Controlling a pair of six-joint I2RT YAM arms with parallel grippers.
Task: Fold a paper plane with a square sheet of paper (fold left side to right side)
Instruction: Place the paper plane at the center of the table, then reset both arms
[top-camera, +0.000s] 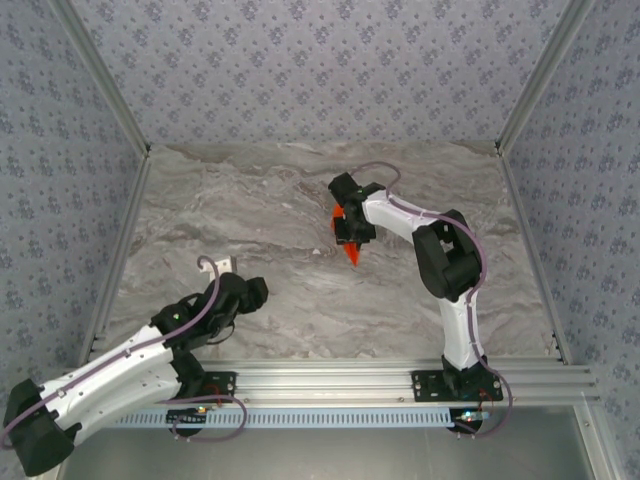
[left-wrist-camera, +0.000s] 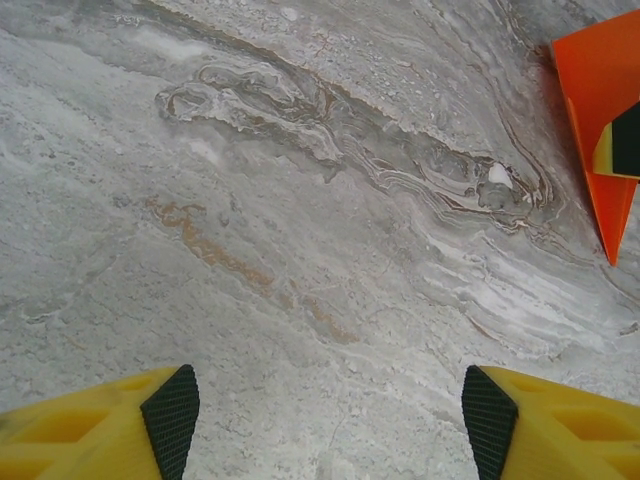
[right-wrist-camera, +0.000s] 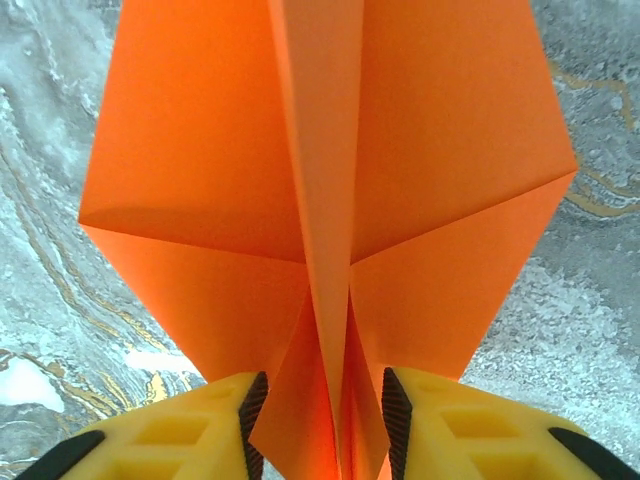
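Scene: a folded orange paper plane lies released on the middle of a marble-patterned table, with its pointed nose aimed toward the near edge.
Right gripper: the two yellow fingers are parting around the plane's raised centre fold near the tail, and the wings spread flat to either side.
Left gripper: the fingers are spread wide with nothing between them. It is held up over bare table, well apart from the plane, which shows at the right edge of its wrist view.
Plane's contact with the table: cannot be told, as the nose may rest on the surface or hang just above it.
Task progress: judged nearly finished, since the dart shape and centre crease are already formed.
Risk, slipping: thin paper lying loose between the fingers could slide away if the arm swings quickly.
Risk, crushing: too tight a pinch may flatten or skew the centre crease.
Risk, nose damage: lowering a gripper onto the tip could buckle the point.
Risk, release: the light wings may spring open or the plane may tip sideways as the fingers part.
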